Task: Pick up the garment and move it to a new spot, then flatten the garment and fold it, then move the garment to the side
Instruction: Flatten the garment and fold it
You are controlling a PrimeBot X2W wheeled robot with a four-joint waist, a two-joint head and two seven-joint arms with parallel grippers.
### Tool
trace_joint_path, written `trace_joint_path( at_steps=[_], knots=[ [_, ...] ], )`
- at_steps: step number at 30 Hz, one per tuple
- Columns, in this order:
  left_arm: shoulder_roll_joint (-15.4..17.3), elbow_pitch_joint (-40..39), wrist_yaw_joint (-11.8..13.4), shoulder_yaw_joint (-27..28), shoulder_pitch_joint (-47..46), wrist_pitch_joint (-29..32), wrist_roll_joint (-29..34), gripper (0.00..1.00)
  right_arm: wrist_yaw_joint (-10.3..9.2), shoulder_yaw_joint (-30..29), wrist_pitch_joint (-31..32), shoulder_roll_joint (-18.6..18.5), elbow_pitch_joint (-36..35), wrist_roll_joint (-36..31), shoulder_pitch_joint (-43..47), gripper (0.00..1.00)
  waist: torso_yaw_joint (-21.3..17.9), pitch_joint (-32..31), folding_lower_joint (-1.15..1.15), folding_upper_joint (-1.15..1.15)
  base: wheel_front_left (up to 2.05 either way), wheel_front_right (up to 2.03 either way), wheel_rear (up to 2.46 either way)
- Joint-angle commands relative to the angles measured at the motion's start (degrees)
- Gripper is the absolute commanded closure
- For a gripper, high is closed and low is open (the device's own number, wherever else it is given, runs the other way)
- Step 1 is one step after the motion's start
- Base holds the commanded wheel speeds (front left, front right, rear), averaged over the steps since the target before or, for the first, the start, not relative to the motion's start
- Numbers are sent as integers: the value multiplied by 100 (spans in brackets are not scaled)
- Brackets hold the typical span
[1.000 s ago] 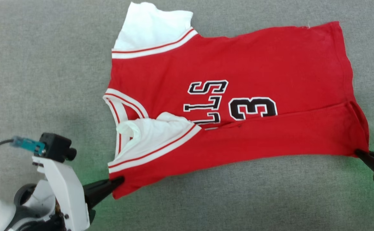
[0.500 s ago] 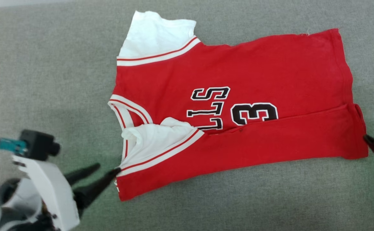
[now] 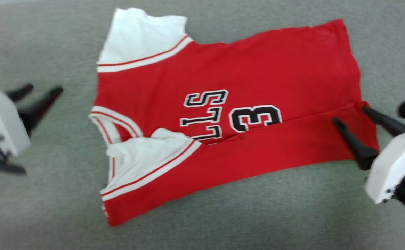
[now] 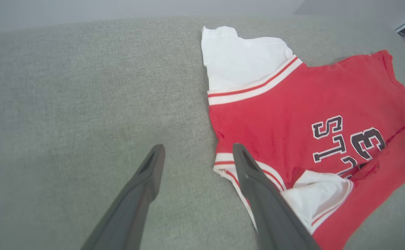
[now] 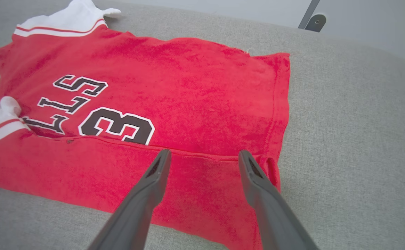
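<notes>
Jersey (image 3: pixel 258 69) lies spread on your grey cloth surface (image 3: pixel 49 208), collar toward 9 o'clock, with its 6 o'clock side folded up over the lettering. Your left gripper (image 3: pixel 45 88) hangs at 9 o'clock with its fingers spread, clear of the fabric. Your right gripper (image 3: pixel 350 115) hangs over the hem at 3 o'clock, fingers spread and holding nothing.

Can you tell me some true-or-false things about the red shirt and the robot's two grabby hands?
1. The red shirt lies on the grey surface with one long side folded over its middle. True.
2. The left gripper is holding the red shirt. False: it is open and off to the side, over the grey surface, apart from the cloth.
3. The right gripper is open, over the hem end of the red shirt. True.
4. The folded side hides the big 3 completely. False: the big 3 shows plainly, just beside the fold.
</notes>
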Motion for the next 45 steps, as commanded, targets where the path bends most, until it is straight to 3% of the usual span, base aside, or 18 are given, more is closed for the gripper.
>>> trace_joint_path(
  at_steps=[1,9,16,25,36,37,38,39,40,41,45],
  knots=[
    [-73,131,-30,-46,-234,63,64,0,-9,97,-54,63,7,-57,-75,0,-296,207,0,0,0,0,0],
    [-456,1852,-567,-521,-2304,614,697,0,-9,446,-538,530,128,-85,-411,0,-1003,583,0,0,0,0,0],
    [-815,3131,-965,-906,-3356,846,1109,0,-9,761,-824,693,326,-75,-559,0,-1398,737,0,0,0,0,0],
    [-1007,4382,-1300,-1168,-3860,1138,1228,0,-9,851,-1029,785,434,-41,-555,0,-1641,845,0,0,0,0,0],
    [-1081,4771,-1453,-1294,-3897,1343,1178,0,-9,822,-995,736,430,-21,-639,0,-1630,960,0,0,0,0,0],
    [-1102,4783,-1468,-1292,-3903,1348,1146,4,-9,814,-977,737,429,-22,-670,0,-1627,966,0,0,0,0,0],
    [-1129,4776,-1500,-1278,-3910,1322,1118,29,-9,806,-968,741,422,-18,-707,0,-1624,973,0,0,0,0,0],
    [-1176,4761,-1540,-1260,-3916,1327,1050,71,-9,791,-952,747,423,-10,-742,0,-1618,980,0,0,0,0,0],
    [-1238,4761,-1553,-1227,-3922,1354,970,95,-9,775,-933,751,431,0,-773,0,-1605,988,0,0,0,0,0],
    [-1257,4750,-1568,-1220,-3947,1365,965,100,-9,771,-928,760,433,36,-815,0,-1591,1003,0,0,0,0,0],
    [-1256,4726,-1584,-1220,-4013,1287,985,100,-9,728,-832,760,528,175,-1157,0,-1508,1046,0,0,0,0,0]
  ],
)
